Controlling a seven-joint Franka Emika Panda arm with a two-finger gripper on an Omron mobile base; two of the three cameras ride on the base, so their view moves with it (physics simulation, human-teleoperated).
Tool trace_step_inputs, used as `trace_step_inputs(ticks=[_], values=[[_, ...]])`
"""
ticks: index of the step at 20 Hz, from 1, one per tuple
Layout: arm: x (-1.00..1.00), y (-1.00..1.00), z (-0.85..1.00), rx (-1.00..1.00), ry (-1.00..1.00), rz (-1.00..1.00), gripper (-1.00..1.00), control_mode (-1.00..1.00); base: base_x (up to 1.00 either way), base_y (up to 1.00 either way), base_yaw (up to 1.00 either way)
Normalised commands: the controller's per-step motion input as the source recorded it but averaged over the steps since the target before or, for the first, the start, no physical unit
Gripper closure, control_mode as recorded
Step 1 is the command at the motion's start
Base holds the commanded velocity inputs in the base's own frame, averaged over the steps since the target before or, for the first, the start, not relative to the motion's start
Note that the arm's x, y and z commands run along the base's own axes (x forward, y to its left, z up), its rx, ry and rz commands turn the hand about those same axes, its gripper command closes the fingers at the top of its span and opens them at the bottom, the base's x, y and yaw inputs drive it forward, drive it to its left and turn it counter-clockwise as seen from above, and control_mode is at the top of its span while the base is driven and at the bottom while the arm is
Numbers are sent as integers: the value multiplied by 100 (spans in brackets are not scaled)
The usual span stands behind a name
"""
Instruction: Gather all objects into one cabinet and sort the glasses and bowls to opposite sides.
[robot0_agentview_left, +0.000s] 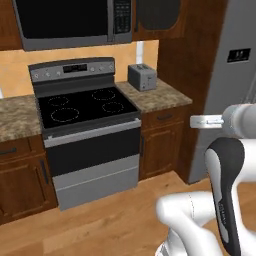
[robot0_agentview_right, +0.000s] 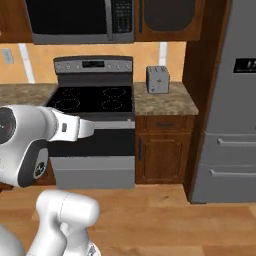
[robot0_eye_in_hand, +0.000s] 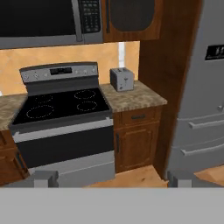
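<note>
The cabinet (robot0_eye_in_hand: 131, 15) is a reddish-brown wall unit to the right of the microwave, also seen in the left base view (robot0_agentview_left: 157, 14) and the right base view (robot0_agentview_right: 167, 15). Its dark mesh door is closed, with a black vertical handle on its left side. What is inside cannot be made out. The objects, the glasses and the bowls are out of view. My gripper (robot0_eye_in_hand: 112, 178) is open, its two fingertips (robot0_eye_in_hand: 43, 177) standing far apart with nothing between them. It is held well back from the counter, facing the stove, and the cabinet is high above it.
A black-topped stove (robot0_agentview_left: 85, 107) stands between granite counters, with a microwave (robot0_agentview_left: 65, 20) above it. A grey toaster (robot0_agentview_left: 142, 76) sits on the right counter (robot0_agentview_left: 160, 97). A steel fridge (robot0_agentview_right: 235, 100) fills the right side. Open wooden floor (robot0_agentview_right: 160, 215) lies in front.
</note>
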Motion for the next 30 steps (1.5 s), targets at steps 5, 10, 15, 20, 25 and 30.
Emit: trace_step_inputs(ticks=[5, 10, 15, 20, 25, 30], values=[[0, 0, 0, 0, 0, 0, -100, 100, 10, 64, 32], [0, 0, 0, 0, 0, 0, -100, 100, 11, 59, 24], [0, 0, 0, 0, 0, 0, -100, 100, 62, 62, 15], [0, 0, 0, 0, 0, 0, -100, 100, 37, 21, 7], [0, 0, 0, 0, 0, 0, -100, 100, 50, 32, 22], [0, 0, 0, 0, 0, 0, -100, 100, 65, 12, 21]])
